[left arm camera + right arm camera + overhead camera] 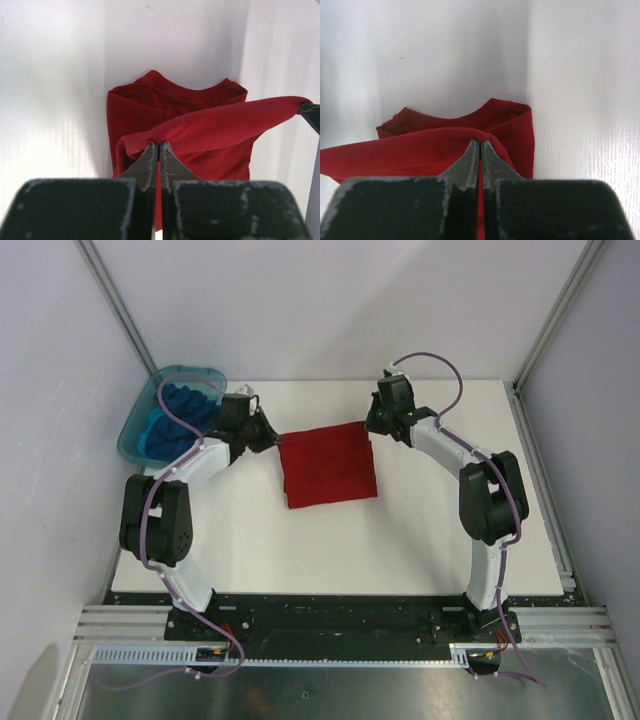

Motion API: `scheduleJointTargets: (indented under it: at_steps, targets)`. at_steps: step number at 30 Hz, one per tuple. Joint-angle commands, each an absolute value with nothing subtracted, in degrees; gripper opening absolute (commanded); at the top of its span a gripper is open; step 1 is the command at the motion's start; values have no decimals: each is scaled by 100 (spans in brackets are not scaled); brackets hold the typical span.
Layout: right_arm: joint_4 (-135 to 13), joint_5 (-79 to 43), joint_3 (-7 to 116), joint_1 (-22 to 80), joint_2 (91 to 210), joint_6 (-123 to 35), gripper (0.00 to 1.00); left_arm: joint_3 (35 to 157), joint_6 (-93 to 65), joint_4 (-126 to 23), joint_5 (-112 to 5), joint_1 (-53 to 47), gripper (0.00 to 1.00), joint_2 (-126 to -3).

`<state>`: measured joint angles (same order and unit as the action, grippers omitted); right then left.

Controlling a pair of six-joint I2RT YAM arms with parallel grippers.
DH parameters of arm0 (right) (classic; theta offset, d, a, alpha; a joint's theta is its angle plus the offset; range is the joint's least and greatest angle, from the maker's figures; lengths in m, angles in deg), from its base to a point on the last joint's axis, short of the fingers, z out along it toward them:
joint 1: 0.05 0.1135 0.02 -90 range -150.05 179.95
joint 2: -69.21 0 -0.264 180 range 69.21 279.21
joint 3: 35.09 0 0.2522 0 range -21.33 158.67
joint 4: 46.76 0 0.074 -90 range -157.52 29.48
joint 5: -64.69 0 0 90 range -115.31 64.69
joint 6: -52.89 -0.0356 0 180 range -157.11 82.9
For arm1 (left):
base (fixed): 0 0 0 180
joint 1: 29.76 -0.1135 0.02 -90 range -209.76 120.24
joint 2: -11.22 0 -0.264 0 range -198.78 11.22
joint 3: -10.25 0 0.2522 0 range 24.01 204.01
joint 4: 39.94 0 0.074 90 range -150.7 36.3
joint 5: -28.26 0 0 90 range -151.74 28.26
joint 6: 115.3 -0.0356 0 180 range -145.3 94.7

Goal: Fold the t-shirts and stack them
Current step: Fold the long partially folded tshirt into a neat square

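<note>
Table (430, 530) bears one red t-shirt (328, 464); tub (133, 432), seemingly two blue ones (185, 405).

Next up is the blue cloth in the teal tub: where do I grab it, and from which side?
Pinch a raised wrinkle on top of the crumpled blue cloth, coming straight down with the nearer left gripper once it frees the red t-shirt. The walls of the tub ring the heap, so a sideways approach looks blocked.
</note>
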<state>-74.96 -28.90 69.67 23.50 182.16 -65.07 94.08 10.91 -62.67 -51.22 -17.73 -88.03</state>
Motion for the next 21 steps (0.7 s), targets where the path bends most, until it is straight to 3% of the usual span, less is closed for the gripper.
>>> scheduleJointTargets:
  at_steps: [1,10,21]
  targets:
    - [-7315,-3034,7276,2338,18553,-6413,0,9481,1085,-6231,-5406,-1901,0,-8975]
    - [-7624,-3256,7934,2186,19062,-6495,0,10587,750,-6229,-4943,-2110,0,-10313]
    - [-8132,-3515,7947,2290,18448,-6649,0,10334,798,-6225,-4620,-2154,0,-9863]
